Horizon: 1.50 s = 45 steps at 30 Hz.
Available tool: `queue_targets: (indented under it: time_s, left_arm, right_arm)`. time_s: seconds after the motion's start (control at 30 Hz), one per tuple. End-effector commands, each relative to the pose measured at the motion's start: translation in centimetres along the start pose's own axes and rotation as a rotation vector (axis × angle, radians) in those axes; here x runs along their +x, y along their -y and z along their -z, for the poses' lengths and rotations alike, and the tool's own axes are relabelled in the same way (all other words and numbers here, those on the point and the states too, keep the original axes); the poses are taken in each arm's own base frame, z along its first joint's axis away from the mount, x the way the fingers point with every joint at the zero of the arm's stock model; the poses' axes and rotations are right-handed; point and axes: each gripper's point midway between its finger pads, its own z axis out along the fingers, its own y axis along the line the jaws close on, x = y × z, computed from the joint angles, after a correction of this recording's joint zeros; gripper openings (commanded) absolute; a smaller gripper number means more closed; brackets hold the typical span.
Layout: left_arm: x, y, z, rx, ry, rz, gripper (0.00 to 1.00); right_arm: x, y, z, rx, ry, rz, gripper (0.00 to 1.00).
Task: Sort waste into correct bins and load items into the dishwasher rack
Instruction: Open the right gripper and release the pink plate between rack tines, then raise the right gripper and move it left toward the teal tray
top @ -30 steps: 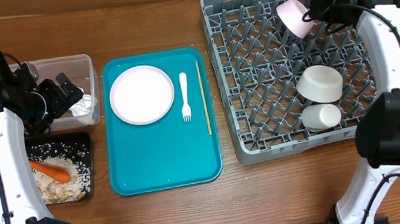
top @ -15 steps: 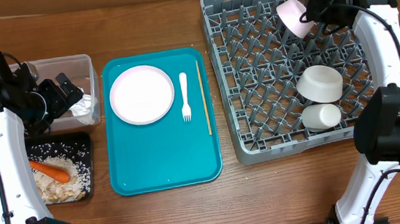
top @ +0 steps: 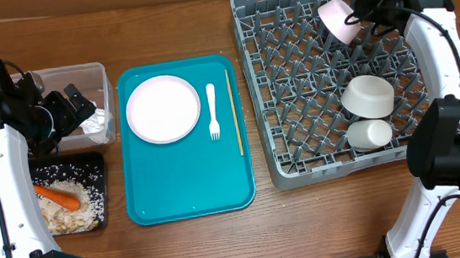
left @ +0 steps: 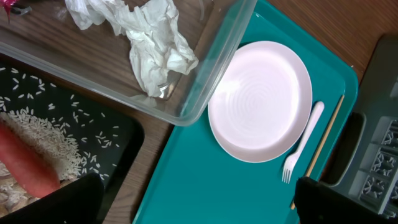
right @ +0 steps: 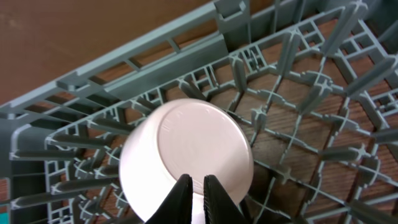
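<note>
Right gripper: my jaws are pinched on the rim of a pink bowl, with the fingers nearly together and the bowl wall between them.
Pink bowl: it is tilted, base toward my wrist camera, over the far pegs of the grey rack. I cannot tell whether it touches the pegs.
Left gripper: my jaws are spread wide, holding nothing, above the clear tub.
Clear tub: crumpled tissue lies inside.
Black tray: it sits just beside the tub on the near side and holds the carrot and rice.
Teal tray: it rests on the desk between the bins and the rack. The plate, fork and stick lie on it side by side.
Rack, near side: a second bowl sits with the cup just beside it.
</note>
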Motion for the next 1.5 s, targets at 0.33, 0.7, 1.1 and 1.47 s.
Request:
queue_targets:
  time_s: [0.33,0.7,1.1,1.47]
  left_arm:
    - [-0.4,0.4,1.2,0.012,0.034,-0.002,1.0]
    - [-0.4,0.4,1.2,0.012,0.034,-0.002,1.0]
    - [-0.4,0.4,1.2,0.012,0.034,-0.002,1.0]
    - [-0.4,0.4,1.2,0.012,0.034,-0.002,1.0]
  right_arm:
    - [2.7,-0.7,-1.8,-0.066,-0.085,-0.018,0.11]
    - [5.2,-0.8,-3.2,-0.087,-0.173,-0.035,0.11]
    - [5.3,-2.4,-1.0,-0.152,-0.2,-0.02,0.04]
    - [6.5,-8.5,8.3,-0.362,-0.266,0.055,0.08]
